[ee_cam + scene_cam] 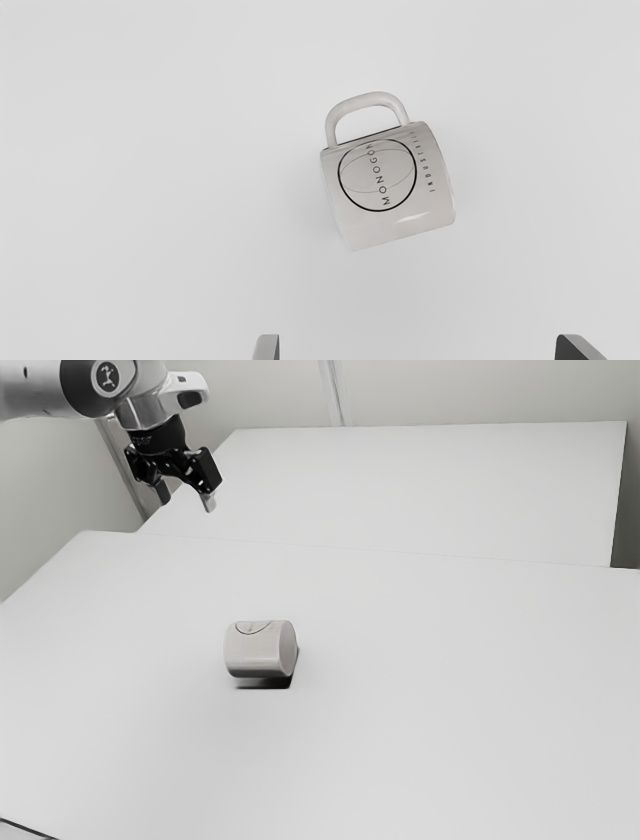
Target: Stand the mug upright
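My gripper (186, 502) hangs high above the table at the exterior view's upper left, well apart from the mug (259, 650). The mug is light grey and lies on its side on the white tabletop, with a dark shadow under it. In the wrist view the mug (390, 187) shows its handle and a printed round logo with lettering. Wide apart at the bottom edge stand the two fingertips of my gripper (417, 347), with nothing between them. The inside of the mug is hidden.
The white table (420, 720) spreads around the mug. Behind it in the exterior view is another large white surface (420, 490), with pale walls beyond. A dark thin line crosses the exterior view's lower left corner.
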Tool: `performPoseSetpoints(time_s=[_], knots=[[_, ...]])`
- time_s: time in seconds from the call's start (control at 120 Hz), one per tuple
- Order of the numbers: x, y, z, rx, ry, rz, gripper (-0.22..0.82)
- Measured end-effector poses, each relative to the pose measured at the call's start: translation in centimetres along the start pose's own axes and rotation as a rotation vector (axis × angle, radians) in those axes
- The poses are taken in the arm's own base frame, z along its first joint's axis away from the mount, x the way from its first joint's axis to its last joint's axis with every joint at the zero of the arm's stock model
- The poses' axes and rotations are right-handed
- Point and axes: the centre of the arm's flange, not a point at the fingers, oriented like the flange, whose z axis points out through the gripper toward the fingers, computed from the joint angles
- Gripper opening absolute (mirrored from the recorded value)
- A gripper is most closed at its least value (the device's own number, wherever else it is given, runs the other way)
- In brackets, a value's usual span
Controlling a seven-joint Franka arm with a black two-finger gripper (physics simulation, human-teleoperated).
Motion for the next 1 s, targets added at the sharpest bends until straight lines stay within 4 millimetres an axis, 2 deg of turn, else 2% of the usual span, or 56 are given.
performPoseSetpoints(time_s=[0.383, 0.542, 0.625, 0.742, 1.0], knots=[[-0.1, 0.9, 1.1, -0.001, -0.024, 0.015, 0.6], [-0.8, 1.3, 2.1, -0.017, -0.047, 0.02, 0.6], [-1.7, 1.0, 4.0, -0.066, -0.087, 0.002, 0.6], [-2.7, -1.4, 5.6, -0.128, -0.109, -0.057, 0.6], [-3.9, -5.1, 12.5, -0.299, -0.102, -0.159, 0.6]])
